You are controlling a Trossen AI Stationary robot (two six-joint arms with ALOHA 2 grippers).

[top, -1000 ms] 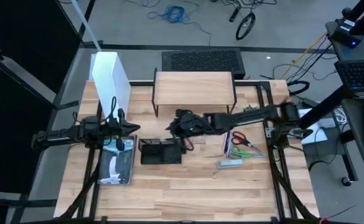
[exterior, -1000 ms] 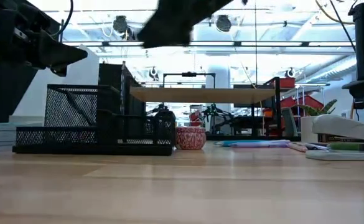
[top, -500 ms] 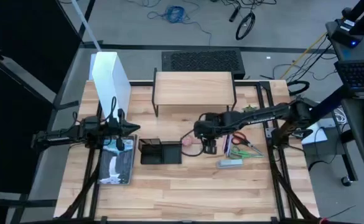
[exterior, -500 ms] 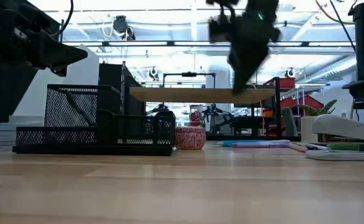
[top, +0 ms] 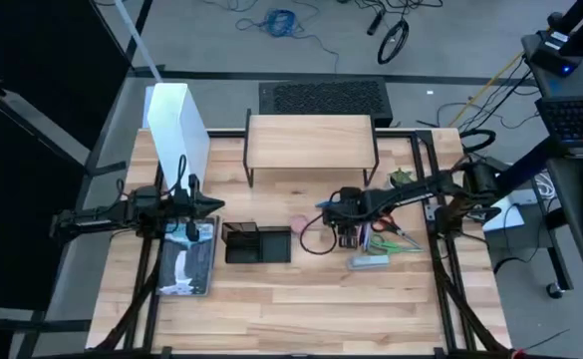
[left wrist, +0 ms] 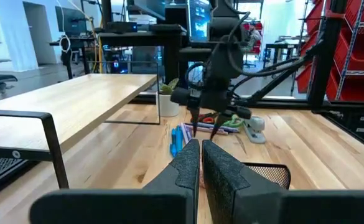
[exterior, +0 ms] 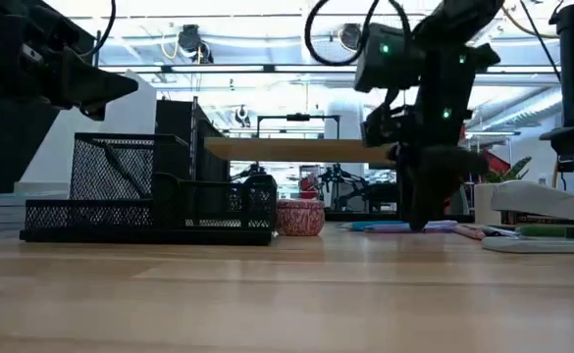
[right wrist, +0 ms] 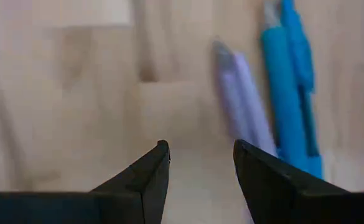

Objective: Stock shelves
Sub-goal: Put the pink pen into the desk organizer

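Your right end effector [top: 348, 239] points straight down, low over the desk [top: 271, 299], with its two fingers apart and nothing between them; in the right wrist view the fingertips [right wrist: 160, 155] frame bare wood, with a purple pen [right wrist: 244, 93] and a blue pen [right wrist: 290, 81] lying just beside them; seen from above, the pens are at about 3 o'clock from the fingers, with the scissors [top: 396, 231] and the stapler [top: 369, 262] a bit farther out; the small pink pot [top: 301, 223] sits at about 9 o'clock from that end effector, near the black mesh tray [top: 257, 242]; the shelves [top: 311, 140] stand at the 12 o'clock side of the desk, top bare, well apart from both arms; your left end effector [top: 211, 206] waits at the 9 o'clock side, fingers pressed together and holding nothing, above a flat packet [top: 187, 261], with the tall white box [top: 176, 125] at about 12 o'clock from it.
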